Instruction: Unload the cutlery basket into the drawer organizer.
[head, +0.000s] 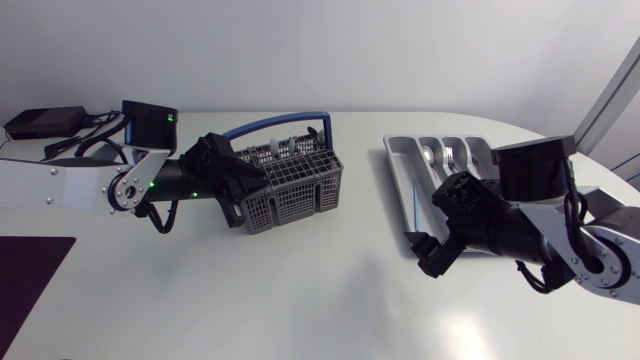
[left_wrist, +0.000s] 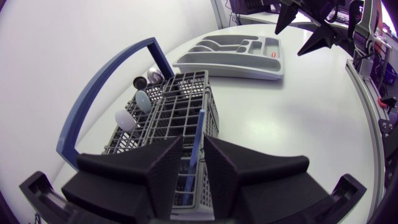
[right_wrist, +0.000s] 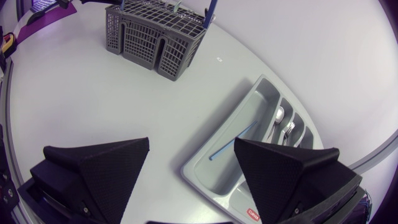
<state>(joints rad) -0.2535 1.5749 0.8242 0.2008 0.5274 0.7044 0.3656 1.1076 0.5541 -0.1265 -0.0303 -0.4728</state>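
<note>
The grey cutlery basket (head: 300, 185) with its blue handle (head: 285, 122) stands left of centre. My left gripper (head: 245, 195) is lowered over its near end. Its fingers (left_wrist: 165, 174) stand narrow around a thin blue stick (left_wrist: 197, 140) rising from a compartment, with a sliver of gap still showing. Several spoon heads (left_wrist: 134, 109) stick up at the basket's far side. The grey organizer (head: 400, 190) lies to the right, holding a blue stick (right_wrist: 233, 140) and metal cutlery (right_wrist: 283, 121). My right gripper (head: 432, 255) hangs wide open by the organizer's near end, empty.
A black box with cables (head: 45, 122) sits at the back left corner. A dark purple mat (head: 30, 270) lies at the front left. Bare white tabletop (head: 340, 280) stretches between basket and organizer.
</note>
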